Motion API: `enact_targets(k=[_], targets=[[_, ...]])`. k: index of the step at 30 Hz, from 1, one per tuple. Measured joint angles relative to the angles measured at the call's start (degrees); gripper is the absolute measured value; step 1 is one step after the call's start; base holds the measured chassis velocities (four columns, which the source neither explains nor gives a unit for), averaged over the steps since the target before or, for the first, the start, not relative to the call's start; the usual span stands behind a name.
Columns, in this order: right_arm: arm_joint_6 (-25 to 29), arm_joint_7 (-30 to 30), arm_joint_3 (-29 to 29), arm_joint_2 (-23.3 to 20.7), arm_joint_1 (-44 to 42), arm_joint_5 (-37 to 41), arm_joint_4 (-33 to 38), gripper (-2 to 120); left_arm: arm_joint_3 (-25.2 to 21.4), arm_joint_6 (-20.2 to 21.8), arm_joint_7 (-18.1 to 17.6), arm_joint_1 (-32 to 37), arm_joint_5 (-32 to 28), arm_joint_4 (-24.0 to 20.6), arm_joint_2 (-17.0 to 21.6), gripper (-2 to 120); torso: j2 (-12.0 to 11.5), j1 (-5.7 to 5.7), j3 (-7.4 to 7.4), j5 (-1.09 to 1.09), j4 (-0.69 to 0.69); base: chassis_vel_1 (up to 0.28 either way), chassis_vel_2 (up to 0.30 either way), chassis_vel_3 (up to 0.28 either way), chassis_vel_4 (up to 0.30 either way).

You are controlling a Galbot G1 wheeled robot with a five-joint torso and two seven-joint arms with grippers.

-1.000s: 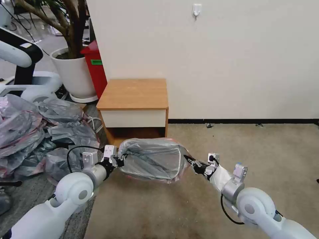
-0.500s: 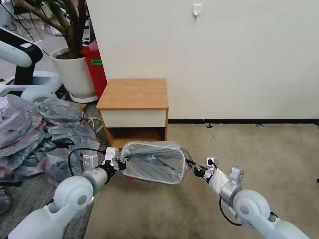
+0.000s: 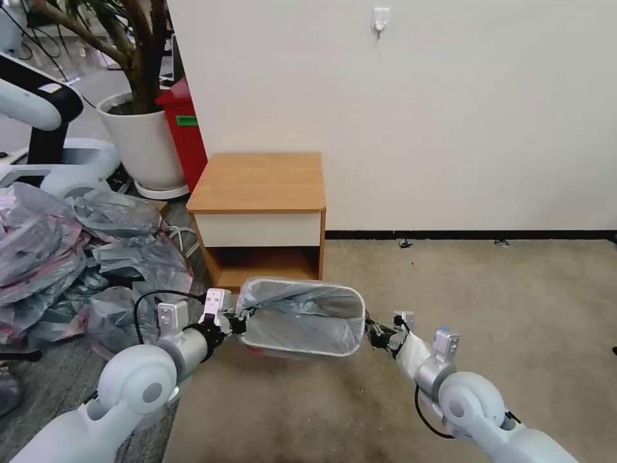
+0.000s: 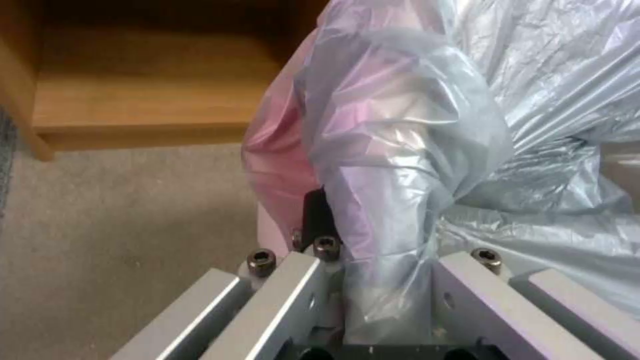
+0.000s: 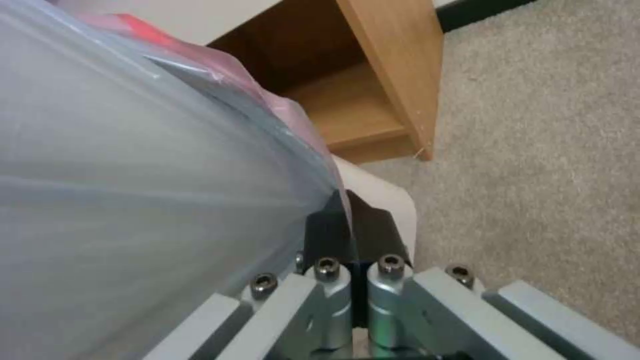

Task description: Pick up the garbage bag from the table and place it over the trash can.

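While the right arm is lowering, the left gripper [image 3: 239, 316] and right gripper [image 3: 371, 329] are pinching the garbage bag [image 3: 302, 315], apparently now seated over the trash can [image 3: 350, 347] (rim newly showing).

One garbage bag [image 3: 302, 318], grey with a pink rim band, in use. One trash can [image 3: 352, 321], cream, rectangular. One table [image 3: 260, 183], wood worktop, single cream drawer front, one shelf gap below.

Two grippers: left gripper [image 3: 239, 319], right gripper [image 3: 371, 329], each pinched on a side of the garbage bag.

One heap of loose grey bags [image 3: 71, 257] on the floor; number of bags in it cannot be counted. One white plant pot [image 3: 144, 145] with one plant. One red box [image 3: 186, 132]. One wall hook [image 3: 380, 19].
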Motion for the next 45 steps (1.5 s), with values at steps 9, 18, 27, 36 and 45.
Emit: enact_targets(k=[9,18,27,36,45], targets=[[1.4,0.5,-1.7,2.2,1.1,-1.7,-2.5,0,-0.4,0.4,-0.3,0.3,-2.0,-1.2,0.1,3,0.0,0.0,0.0,0.0,0.0,0.0,0.0,0.0,0.0],[2.8,1.2,-2.8,3.1,1.7,-4.4,-3.8,0,-1.0,0.7,-0.3,0.7,-3.1,-1.6,0.2,4,0.0,0.0,0.0,0.01,0.0,0.0,0.0,0.0,0.0],[5.3,-0.9,-3.1,2.8,1.7,-9.7,-5.6,0,-1.2,1.7,-1.4,0.5,-6.2,-1.6,-0.3,4,0.0,0.0,0.0,0.01,0.0,0.0,0.0,0.0,0.0],[7.5,0.2,-3.6,2.9,1.7,-12.6,-6.3,6,-1.3,1.8,-1.4,0.7,-5.6,-1.3,-0.2,4,0.0,0.0,0.0,0.01,0.0,0.0,0.0,0.0,0.0],[7.8,2.2,-3.0,1.8,0.7,-12.5,-3.6,37,-0.1,1.5,-1.4,0.4,-2.0,1.5,-1.5,2,0.0,0.0,0.0,0.0,0.0,0.0,0.0,0.0,0.0]])
